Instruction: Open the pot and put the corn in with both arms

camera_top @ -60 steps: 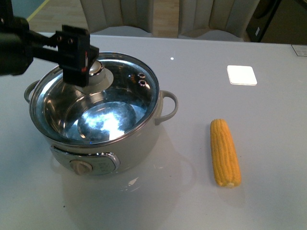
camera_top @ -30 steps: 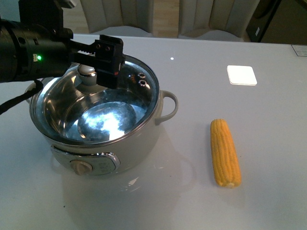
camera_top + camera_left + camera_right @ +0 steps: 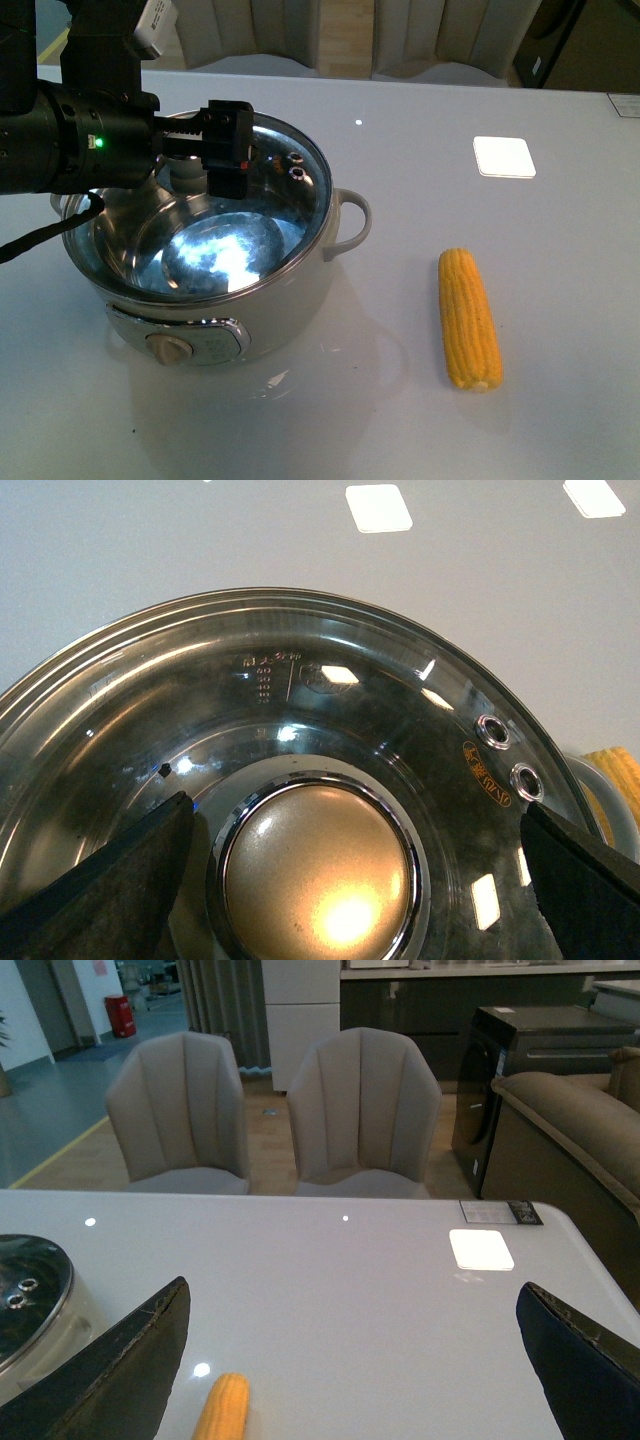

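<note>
The cream-white pot (image 3: 290,310) stands left of centre with its glass lid (image 3: 290,200) resting on the steel rim. My left gripper (image 3: 226,150) hovers open just over the lid. In the left wrist view the grey lid knob (image 3: 315,880) sits between the two black fingers (image 3: 110,885) without touching them, and the left gripper (image 3: 357,815) is centred over it. The yellow corn (image 3: 470,320) lies on the table to the right of the pot. My right gripper (image 3: 350,1300) is open above the table, with the corn's tip (image 3: 225,1412) showing below it; this gripper is outside the front view.
The white table (image 3: 420,180) carries a bright light reflection (image 3: 504,156) at the back right. Two grey chairs (image 3: 365,1110) stand behind the far edge. The pot's side handle (image 3: 352,222) sticks out toward the corn, and its front knob (image 3: 170,348) faces me.
The left arm has swung in from the left and come down, bringing its open gripper over the lid's knob. The pot, lid and corn have stayed in place.
</note>
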### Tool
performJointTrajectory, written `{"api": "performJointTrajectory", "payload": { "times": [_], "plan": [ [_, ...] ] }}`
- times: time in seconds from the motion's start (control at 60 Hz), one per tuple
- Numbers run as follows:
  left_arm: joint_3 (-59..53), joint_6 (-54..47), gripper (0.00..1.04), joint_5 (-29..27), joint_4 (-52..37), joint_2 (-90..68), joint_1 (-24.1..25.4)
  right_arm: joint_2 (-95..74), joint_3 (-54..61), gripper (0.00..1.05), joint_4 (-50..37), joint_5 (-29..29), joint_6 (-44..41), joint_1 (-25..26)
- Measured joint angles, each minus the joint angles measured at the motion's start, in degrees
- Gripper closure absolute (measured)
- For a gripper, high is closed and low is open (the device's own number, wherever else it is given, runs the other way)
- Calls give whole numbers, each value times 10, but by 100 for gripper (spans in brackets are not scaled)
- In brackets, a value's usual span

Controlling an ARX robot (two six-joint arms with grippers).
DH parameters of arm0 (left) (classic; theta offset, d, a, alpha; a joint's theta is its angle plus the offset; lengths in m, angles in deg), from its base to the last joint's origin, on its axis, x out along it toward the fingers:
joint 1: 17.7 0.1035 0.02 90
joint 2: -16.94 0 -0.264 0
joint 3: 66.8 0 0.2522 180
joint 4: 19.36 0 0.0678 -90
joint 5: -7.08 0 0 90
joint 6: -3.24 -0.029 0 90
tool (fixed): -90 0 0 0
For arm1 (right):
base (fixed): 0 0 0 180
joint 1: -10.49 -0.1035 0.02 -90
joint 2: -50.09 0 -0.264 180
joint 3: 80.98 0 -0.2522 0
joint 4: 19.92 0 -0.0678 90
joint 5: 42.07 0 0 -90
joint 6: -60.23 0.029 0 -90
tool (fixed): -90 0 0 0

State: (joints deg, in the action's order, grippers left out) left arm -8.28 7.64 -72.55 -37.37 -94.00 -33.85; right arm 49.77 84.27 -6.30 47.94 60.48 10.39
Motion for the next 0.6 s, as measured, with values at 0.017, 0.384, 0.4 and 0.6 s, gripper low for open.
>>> {"api": "performJointTrajectory", "payload": {
  "times": [0.017,0.384,0.4,0.6],
  "plan": [
    [0,2,7,0,0,0,0,0,0,9,0,0,0,0],
    [0,-12,7,-25,10,-3,0,0,0,9,0,0,0,0],
    [0,-12,7,-25,10,-3,0,0,0,9,0,0,0,0],
    [0,-23,22,-30,12,-4,0,0,0,9,0,0,0,0]
  ]
}}
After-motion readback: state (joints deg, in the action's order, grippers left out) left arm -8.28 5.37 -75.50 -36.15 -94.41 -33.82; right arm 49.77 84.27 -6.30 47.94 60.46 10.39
